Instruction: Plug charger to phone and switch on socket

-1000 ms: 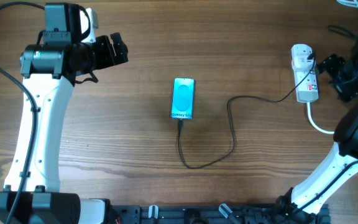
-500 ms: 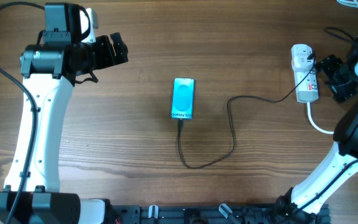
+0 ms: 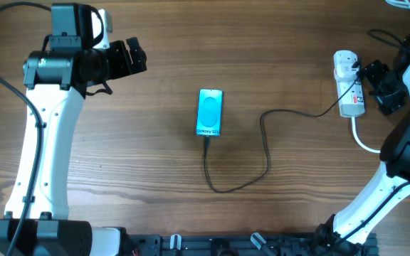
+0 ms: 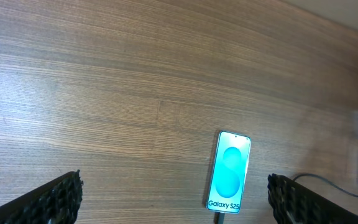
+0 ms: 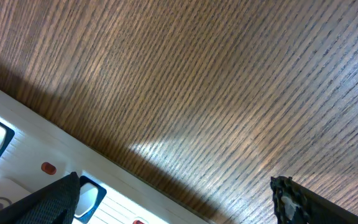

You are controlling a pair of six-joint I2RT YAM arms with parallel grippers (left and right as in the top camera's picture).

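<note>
Right gripper (image 3: 376, 84) hangs wide open, empty. Socket (image 3: 349, 89) lies just ahead of its fingertips; phone (image 3: 210, 112) well beyond, charger (image 3: 265, 153) apparently seated. Narrow the jaws, then press one fingertip squarely onto the switch (image 5: 91, 196).

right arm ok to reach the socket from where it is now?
Likely yes. The right gripper is open and close beside the socket, with one finger already over its edge. The charger cable leaves the socket on the gripper's side, so it could get in the way.
</note>
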